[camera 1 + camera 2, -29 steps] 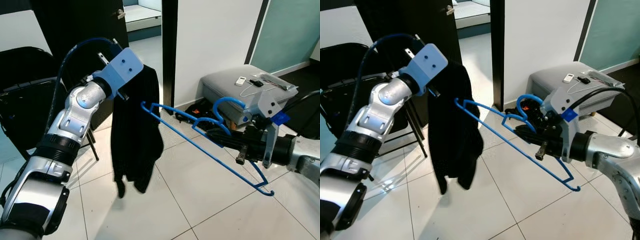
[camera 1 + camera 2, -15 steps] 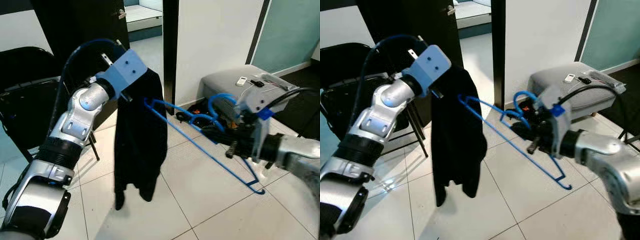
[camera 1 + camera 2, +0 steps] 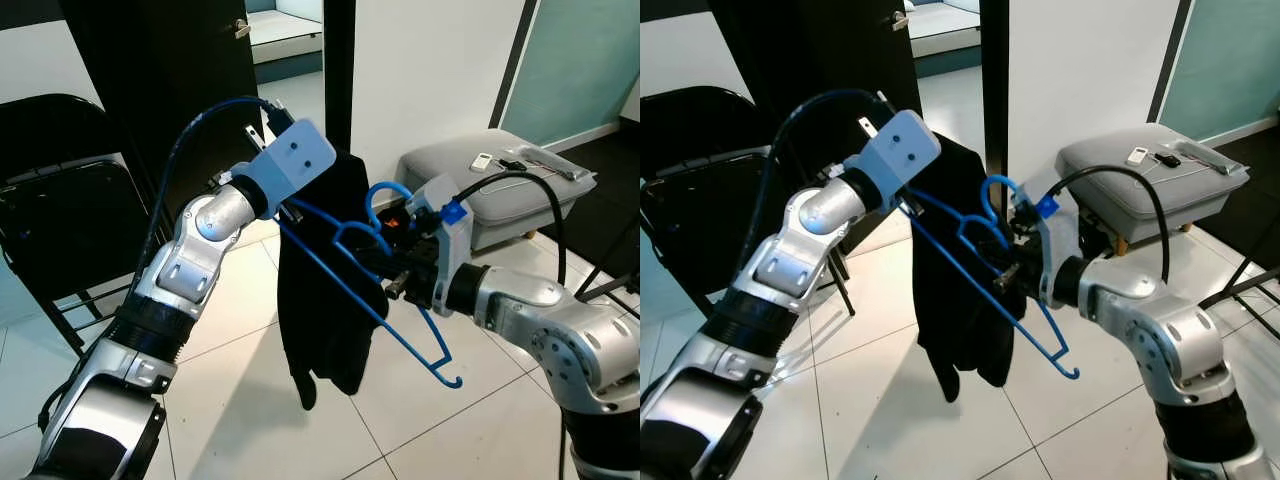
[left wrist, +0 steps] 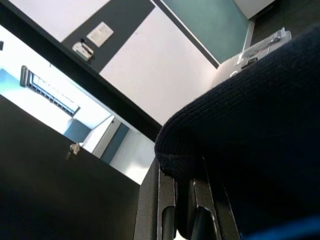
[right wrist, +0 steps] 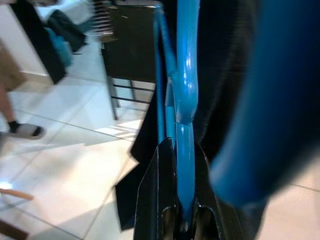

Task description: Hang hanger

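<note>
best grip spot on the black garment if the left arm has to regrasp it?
Judging by the pose: the bunched top fold of the black garment, where the left pincer pinches it now. It hangs limp below, so come from above on the robot's left, away from the blue hanger in the right pincer.

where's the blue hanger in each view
Left eye view: blue hanger centre, against the black garment.
Right eye view: centre, held by the right gripper.
Left wrist view: blurred blue strip, bottom right corner.
Right wrist view: runs up the middle.
Shared landmark: the black garment.
</note>
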{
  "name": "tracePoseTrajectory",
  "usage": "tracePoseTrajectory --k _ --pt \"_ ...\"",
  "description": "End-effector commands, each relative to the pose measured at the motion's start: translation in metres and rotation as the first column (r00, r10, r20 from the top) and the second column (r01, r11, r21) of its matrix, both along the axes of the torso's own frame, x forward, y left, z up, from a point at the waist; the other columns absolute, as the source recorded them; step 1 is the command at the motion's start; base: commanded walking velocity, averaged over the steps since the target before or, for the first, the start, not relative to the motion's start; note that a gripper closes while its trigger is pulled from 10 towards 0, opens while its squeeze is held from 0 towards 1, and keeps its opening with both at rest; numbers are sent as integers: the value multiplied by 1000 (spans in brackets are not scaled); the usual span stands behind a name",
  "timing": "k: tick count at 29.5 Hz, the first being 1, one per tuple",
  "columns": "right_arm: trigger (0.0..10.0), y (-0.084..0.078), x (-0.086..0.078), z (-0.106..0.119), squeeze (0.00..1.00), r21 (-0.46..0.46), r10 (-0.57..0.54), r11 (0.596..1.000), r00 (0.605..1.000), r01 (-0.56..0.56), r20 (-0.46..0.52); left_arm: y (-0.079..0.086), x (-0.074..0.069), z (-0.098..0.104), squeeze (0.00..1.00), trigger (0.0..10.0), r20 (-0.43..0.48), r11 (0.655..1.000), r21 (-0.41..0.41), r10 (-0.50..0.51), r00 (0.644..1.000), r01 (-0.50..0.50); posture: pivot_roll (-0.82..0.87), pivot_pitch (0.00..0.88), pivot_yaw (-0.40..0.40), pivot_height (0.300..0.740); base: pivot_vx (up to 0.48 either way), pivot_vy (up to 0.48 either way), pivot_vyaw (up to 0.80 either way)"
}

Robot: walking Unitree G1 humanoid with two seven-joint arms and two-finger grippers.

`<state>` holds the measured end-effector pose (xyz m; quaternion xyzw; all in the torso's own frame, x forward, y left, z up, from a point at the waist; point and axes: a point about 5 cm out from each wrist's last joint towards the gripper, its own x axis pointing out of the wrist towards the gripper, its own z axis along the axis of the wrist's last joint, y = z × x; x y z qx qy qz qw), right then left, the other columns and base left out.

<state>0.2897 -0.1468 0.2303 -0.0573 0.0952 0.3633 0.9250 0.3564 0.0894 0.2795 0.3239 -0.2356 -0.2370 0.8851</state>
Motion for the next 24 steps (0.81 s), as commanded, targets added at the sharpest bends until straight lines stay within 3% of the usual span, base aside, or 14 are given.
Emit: tracePoseTrajectory --k 1,6,13,24 --pt "10000 -6 3 4 0 -4 -38 999 999 38 5 2 -1 2 0 10000 6 1000 -5 2 1000 -2 -109 9 70 740 0 0 0" --pt "10000 -15 -3 5 0 -43 -44 998 999 43 -14 9 0 2 0 10000 6 999 3 32 999 -32 -112 7 70 740 0 0 0" --pt "10000 -23 -22 2 0 -99 28 994 998 -34 -56 14 1 2 0 10000 10 998 19 54 998 -54 -121 2 72 740 0 0 0" --pt "10000 -33 -25 8 0 -117 2 993 999 -7 -48 14 1 2 0 10000 12 998 30 56 998 -57 -125 0 74 740 0 0 0"
